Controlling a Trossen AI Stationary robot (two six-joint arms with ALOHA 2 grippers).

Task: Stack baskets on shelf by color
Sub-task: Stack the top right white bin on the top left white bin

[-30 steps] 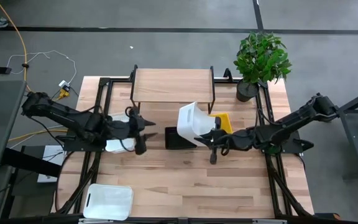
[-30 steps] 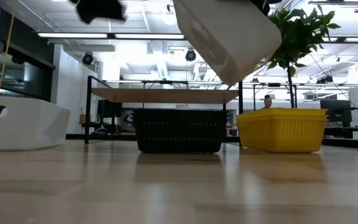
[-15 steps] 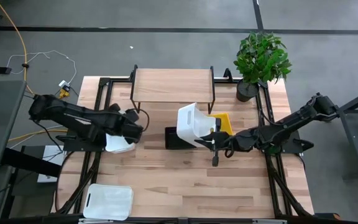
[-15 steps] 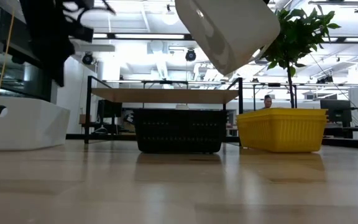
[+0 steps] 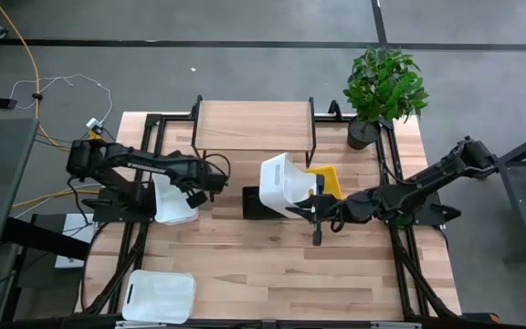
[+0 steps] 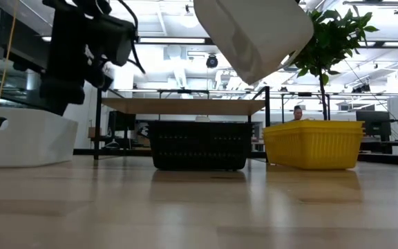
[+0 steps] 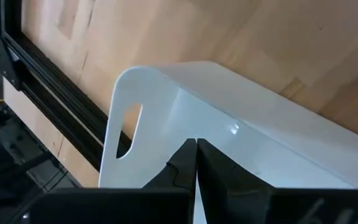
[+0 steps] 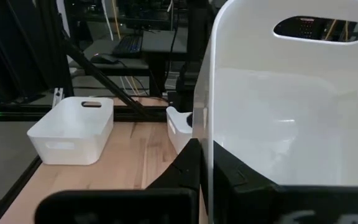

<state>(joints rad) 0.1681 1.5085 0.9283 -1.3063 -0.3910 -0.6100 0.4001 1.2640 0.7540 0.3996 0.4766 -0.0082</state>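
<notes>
Bench (image 5: 272, 265): light wood; shelf (image 5: 252, 126) at its far edge.
Right pincer (image 5: 315, 208): clamped on a tilted white basket (image 5: 284, 185), raised above black basket (image 6: 197, 145) and yellow basket (image 6: 314, 144).
Left pincer (image 5: 193, 194): fingers together, over a white basket (image 5: 170, 200) at the bench's left.
Near-left corner: another white basket (image 5: 160, 296).

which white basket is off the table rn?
The tilted white basket held aloft in the right pincer, above the black one. The others sit on the tabletop.

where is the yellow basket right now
In the high view the yellow basket sits on the table right of centre, beside the black basket, partly hidden under the lifted white basket. It is not on the shelf.
</notes>
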